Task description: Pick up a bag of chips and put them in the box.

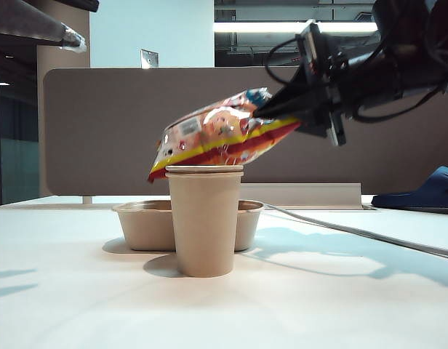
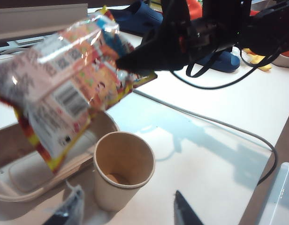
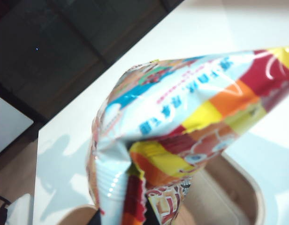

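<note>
Right end effector grips bag of chips above box; left end effector gapes.

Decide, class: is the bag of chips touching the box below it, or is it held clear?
Apart. In the left wrist view the bag of chips, pinched by the right gripper, hangs above the box, its lower corner clear of the box's floor.

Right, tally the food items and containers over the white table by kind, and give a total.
Glossy striped snack bag of chips, held in the air by the right gripper: 1
Low beige moulded-pulp box: 1
Tall beige paper cup: 1
Total: 3
</note>
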{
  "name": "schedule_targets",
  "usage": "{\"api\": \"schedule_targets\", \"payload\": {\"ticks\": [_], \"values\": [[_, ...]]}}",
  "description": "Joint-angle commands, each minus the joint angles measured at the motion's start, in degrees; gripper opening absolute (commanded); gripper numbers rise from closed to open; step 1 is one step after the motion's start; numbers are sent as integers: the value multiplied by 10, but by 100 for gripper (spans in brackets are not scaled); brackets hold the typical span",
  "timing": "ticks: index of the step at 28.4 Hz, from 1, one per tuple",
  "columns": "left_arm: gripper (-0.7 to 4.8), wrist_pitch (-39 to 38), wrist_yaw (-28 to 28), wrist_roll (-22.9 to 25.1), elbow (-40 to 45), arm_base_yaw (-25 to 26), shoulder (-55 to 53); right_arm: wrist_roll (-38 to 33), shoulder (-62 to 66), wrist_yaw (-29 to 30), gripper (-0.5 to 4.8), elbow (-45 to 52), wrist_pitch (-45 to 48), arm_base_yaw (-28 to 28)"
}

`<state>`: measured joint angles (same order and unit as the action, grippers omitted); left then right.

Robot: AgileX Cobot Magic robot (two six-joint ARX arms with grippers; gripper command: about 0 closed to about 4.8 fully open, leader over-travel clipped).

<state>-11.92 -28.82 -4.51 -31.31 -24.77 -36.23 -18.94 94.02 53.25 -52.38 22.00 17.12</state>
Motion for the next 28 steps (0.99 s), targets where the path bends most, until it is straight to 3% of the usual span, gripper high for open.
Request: {"api": "schedule_targets", "payload": {"ticks": [1, 16, 28], "values": [[247, 11, 7, 3, -1, 0, 1, 9, 16, -11, 50, -9, 24, 13], [247, 14, 8, 3, -1, 0, 0, 10, 71, -152, 50, -39, 53, 66], [247, 19, 20, 12, -1, 0, -1, 5, 92, -176, 50, -39, 52, 83]]}}
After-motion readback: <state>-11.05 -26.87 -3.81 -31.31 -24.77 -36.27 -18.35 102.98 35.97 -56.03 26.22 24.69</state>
